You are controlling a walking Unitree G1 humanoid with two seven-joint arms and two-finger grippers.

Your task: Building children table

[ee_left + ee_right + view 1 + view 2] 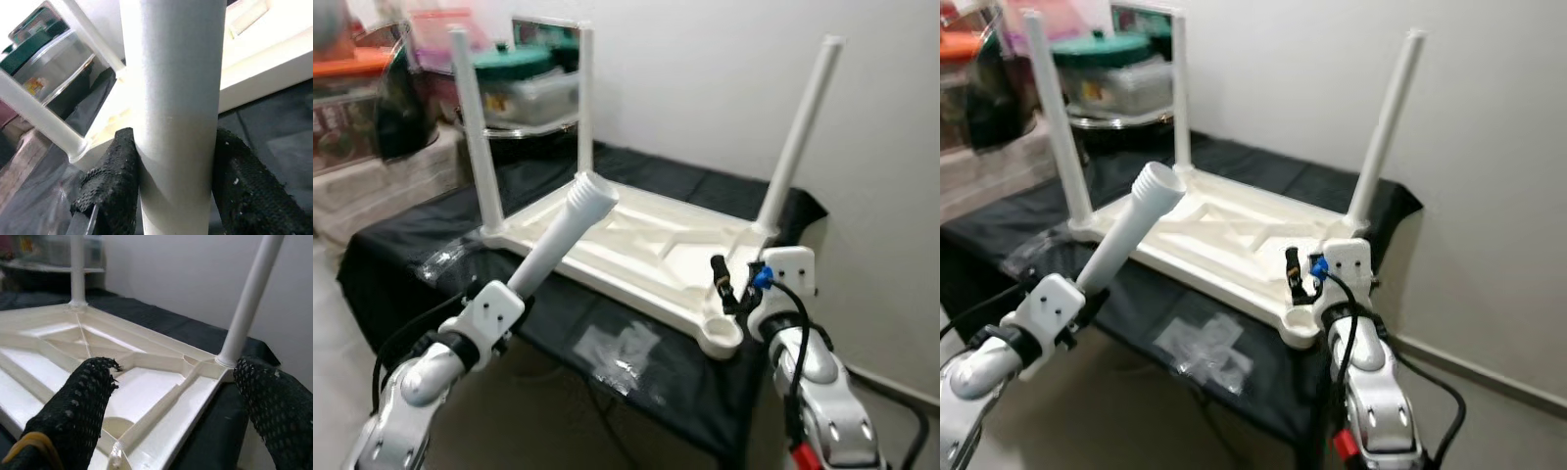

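left jaws (171,196) clamp leg (563,235); right spread

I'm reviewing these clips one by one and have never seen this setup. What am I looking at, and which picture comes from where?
A humanoid robot is assembling a small white table, lying upside down on a black cloth. The two wide pictures come from its head; the two close-ups from cameras on its wrists. Three legs already stand up from the corners. The left gripper has its jaws shut on the fourth leg, held slanted above the table. The right gripper, jaws open, hovers by the empty corner socket.
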